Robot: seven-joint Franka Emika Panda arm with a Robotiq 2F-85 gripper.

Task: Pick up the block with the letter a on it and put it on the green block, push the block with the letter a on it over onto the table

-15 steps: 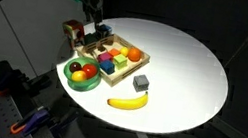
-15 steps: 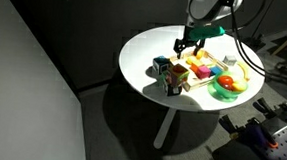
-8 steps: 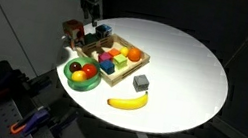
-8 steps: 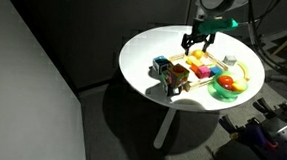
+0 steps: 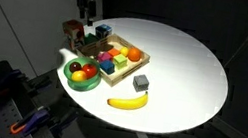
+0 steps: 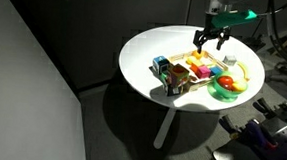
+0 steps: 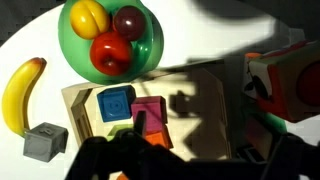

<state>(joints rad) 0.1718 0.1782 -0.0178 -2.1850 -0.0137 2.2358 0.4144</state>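
Note:
A small bright blue cube with a pale face [image 6: 160, 64] stands on the white round table [image 6: 151, 45], just off the end of the wooden tray [image 6: 206, 72]. I take it for the letter-a block, but the letter is too small to read. A dark cube [image 6: 173, 82] stands right next to it and may be the green block; its colour is unclear. These blocks show at the right in the wrist view [image 7: 275, 78]. My gripper [image 6: 210, 36] [image 5: 90, 18] hangs open and empty above the tray. Its fingers are dark shapes in the wrist view [image 7: 185, 155].
The tray [image 7: 200, 110] holds several coloured blocks, among them a blue one [image 7: 115, 103] and a magenta one [image 7: 150, 115]. A green bowl of fruit [image 7: 110, 35], a banana [image 7: 20, 90] and a gray cube [image 7: 45, 142] lie beside it.
The gripper has risen and drifted away from the blocks at the tray's end, over the tray. It stays open and empty. The blocks have not moved.

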